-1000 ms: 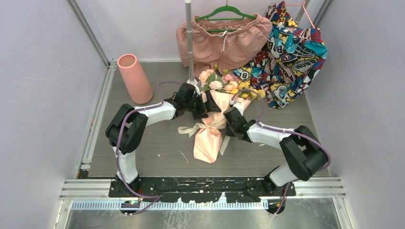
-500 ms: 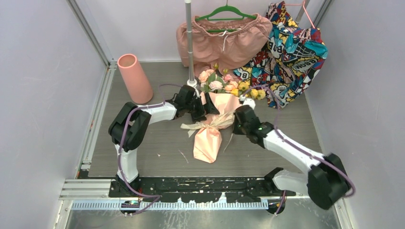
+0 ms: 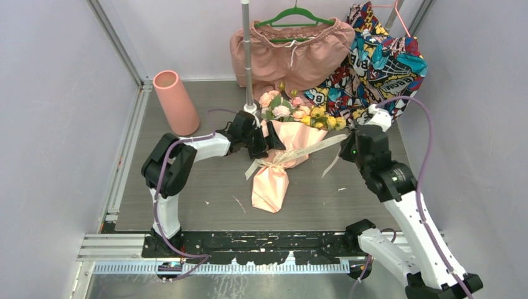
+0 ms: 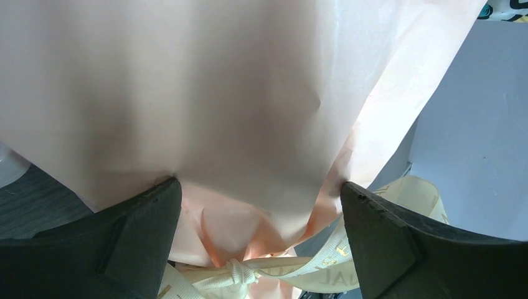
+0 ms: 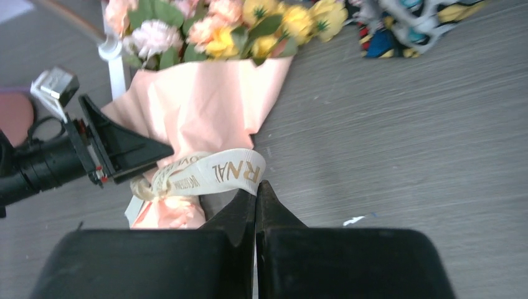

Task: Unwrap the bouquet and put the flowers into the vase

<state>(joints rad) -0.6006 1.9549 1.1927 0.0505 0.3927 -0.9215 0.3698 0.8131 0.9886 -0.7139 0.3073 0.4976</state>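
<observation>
Cream ribbon (image 5: 230, 169) still curved; once taut, bouquet (image 3: 272, 184) may drag.
My right jaws pinch it; left jaws, wide astride, clamp nothing.

Left hand (image 4: 261, 199) wide open; right hand (image 5: 256, 187) pinched shut, arm stretched forward.

1. the right pincer (image 3: 347, 144), earlier close beside the bouquet's (image 3: 274, 180) tie, now sits well away from it, out to the right, and its jaws have closed.
2. the cream ribbon (image 3: 311, 148), slack before, now runs in a loose curve from the knot to the pincer's tips, where it is pinched.
3. the bow (image 3: 254, 169) on the knot's side away from the pincer has shrunk, its loops drawn in.
4. the right arm (image 3: 405, 193) has risen and stretched out behind the pincer.
</observation>
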